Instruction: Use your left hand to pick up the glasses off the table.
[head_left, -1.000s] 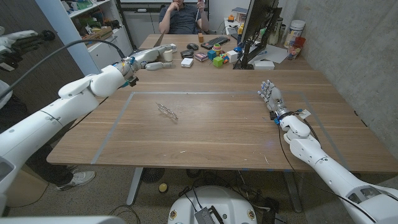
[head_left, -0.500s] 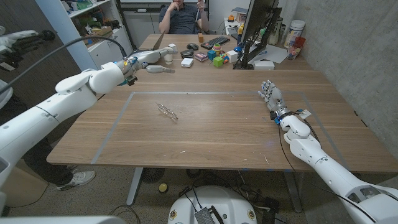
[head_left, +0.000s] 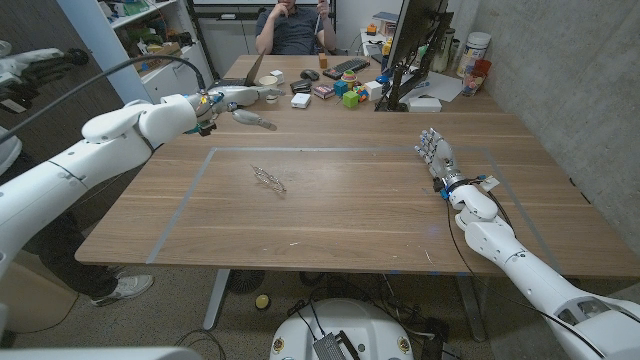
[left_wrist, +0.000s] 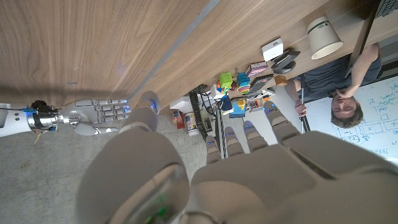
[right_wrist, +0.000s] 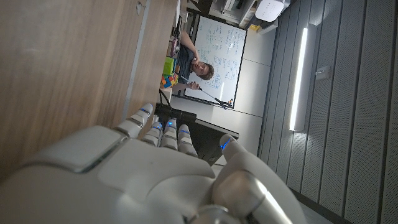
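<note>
The glasses (head_left: 268, 178), a thin clear wire frame, lie on the wooden table (head_left: 340, 215) inside a taped rectangle, left of its middle. My left hand (head_left: 243, 104) hovers above the table's far left part, beyond the glasses, fingers spread and holding nothing. In the left wrist view its fingers (left_wrist: 249, 134) reach out over the table edge with nothing between them. My right hand (head_left: 434, 152) stands at the right side of the table, fingers up and apart, empty; it also appears in the left wrist view (left_wrist: 93, 113).
A person (head_left: 290, 25) sits behind the far end of the table. Small items crowd the far end: colourful blocks (head_left: 352, 93), a keyboard (head_left: 346, 68), a paper cup (head_left: 268, 86), a monitor (head_left: 412, 40). Grey tape (head_left: 340, 150) marks the rectangle.
My left hand has come down a little and turned slightly over the far left of the table. The glasses and my right hand have not moved.
</note>
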